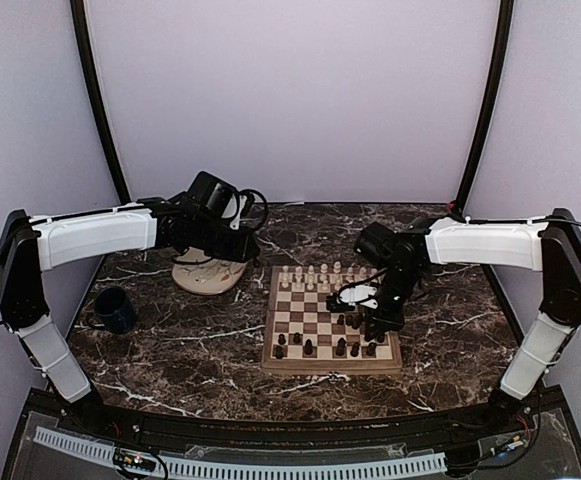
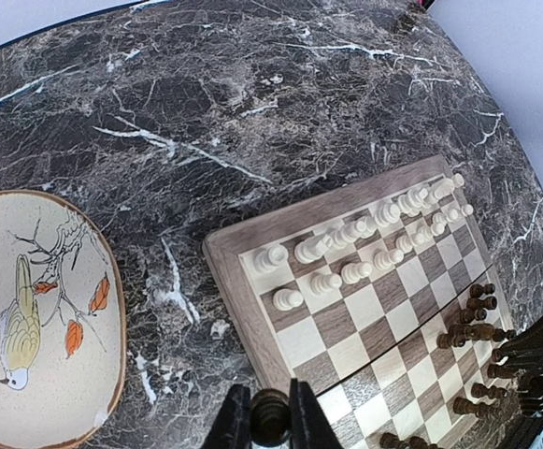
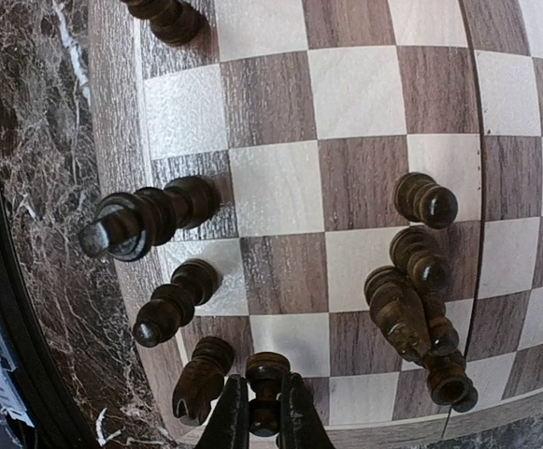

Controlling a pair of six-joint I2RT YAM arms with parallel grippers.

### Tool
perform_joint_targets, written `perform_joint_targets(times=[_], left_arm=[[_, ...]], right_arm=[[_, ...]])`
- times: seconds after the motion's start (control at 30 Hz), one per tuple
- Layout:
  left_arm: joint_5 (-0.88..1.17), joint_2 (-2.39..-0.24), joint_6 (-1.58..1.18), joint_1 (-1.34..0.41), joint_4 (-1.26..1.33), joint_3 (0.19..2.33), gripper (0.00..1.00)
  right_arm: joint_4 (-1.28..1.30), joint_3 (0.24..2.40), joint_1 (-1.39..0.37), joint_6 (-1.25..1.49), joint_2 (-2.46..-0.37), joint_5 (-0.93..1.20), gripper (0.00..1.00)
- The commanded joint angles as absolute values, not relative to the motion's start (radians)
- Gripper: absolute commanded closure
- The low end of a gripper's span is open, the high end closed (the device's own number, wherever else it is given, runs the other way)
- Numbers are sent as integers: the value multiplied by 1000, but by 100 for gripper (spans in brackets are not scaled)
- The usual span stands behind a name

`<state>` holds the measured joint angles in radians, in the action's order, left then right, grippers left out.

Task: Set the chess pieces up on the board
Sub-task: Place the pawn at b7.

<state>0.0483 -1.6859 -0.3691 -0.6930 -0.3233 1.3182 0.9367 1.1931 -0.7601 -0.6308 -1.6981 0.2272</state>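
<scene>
**Item 1. Left gripper (image 2: 269, 413).** Clenched on a dark piece (image 2: 269, 418), which sat between the two fingers with only its rounded top showing. The gripper hung over the marble table (image 2: 252, 103).
- To its left lay the plate (image 2: 114, 318), cream with a painted bird.
- Ahead and to its right lay the board (image 2: 238, 281), its near edge just beside the right finger.
- The pale pieces (image 2: 346, 245) stood in two rows along the side of the board farther ahead.

**Item 2. Right gripper (image 3: 264, 416).** Grasping a second dark piece (image 3: 266, 388), pinched at the waist and upright over the row of squares nearest the fingers. Whether its foot touched the wood could not be told.
- Just left of the fingers stood a dark knight-like piece (image 3: 199, 379).
- Farther ahead on the left stood two taller dark pieces (image 3: 145, 220), near the board's tan border.
- Ahead and to the right stood a tight cluster of dark pieces (image 3: 407, 304), touching one another.

**Item 3. Mug (image 1: 116, 309).** Dark blue, on the table well apart from both grippers, on the far side of the plate from the board.
</scene>
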Motion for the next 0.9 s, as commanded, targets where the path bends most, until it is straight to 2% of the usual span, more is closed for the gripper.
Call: perform_joint_targets(times=[0.0, 0.47, 0.67, 0.87], left_arm=[[68, -1640, -367, -697, -300, 1299, 100], [76, -1622, -376, -696, -296, 1276, 100], [99, -1609, -359, -696, -276, 1264, 100], [188, -1576, -254, -716, -190, 1229, 100]], right_arm=[[908, 1175, -772, -635, -1715, 213, 99], [857, 1180, -773, -599, -1759, 182, 95], [862, 1186, -772, -589, -1744, 184, 81], [881, 1223, -769, -570, -1708, 199, 72]])
